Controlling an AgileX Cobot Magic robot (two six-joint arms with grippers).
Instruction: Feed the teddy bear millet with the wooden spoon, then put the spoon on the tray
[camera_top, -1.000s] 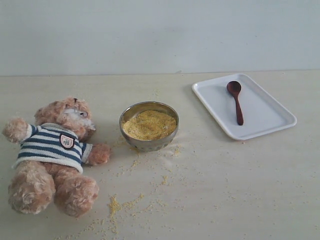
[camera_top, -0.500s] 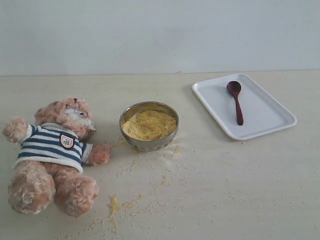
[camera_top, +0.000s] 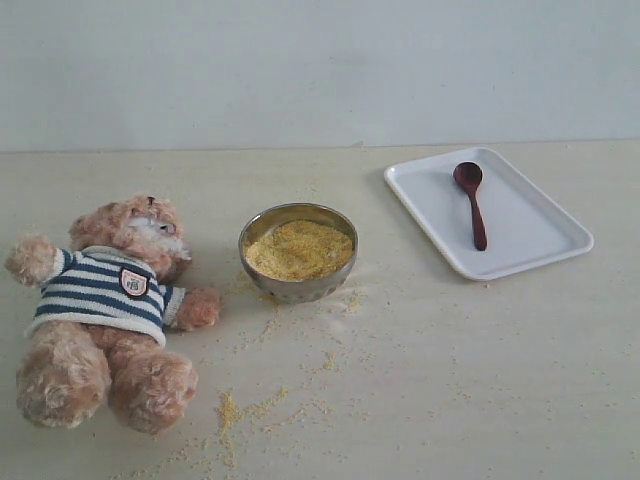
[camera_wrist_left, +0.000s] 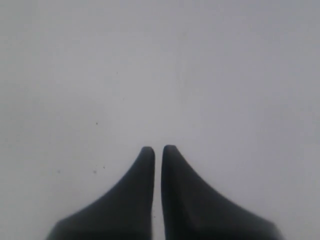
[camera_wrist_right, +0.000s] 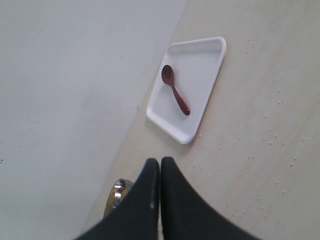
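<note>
The teddy bear (camera_top: 105, 305) lies on its back at the table's left, in its striped shirt. Beside it stands the metal bowl (camera_top: 298, 252) heaped with millet (camera_top: 298, 249); loose grains (camera_top: 245, 405) are scattered in front. The wooden spoon (camera_top: 472, 203) lies on the white tray (camera_top: 530, 240) at the back right, also seen as the spoon (camera_wrist_right: 175, 89) on the tray (camera_wrist_right: 200, 65) in the right wrist view. My right gripper (camera_wrist_right: 160, 160) is shut and empty, held well away from bowl and tray. My left gripper (camera_wrist_left: 158, 148) is shut, facing only a blank pale surface. Neither gripper shows in the exterior view.
A plain pale wall (camera_top: 320, 70) runs along the table's back edge. Bare tabletop (camera_top: 480, 380) spreads in front of the tray, dotted with stray grains.
</note>
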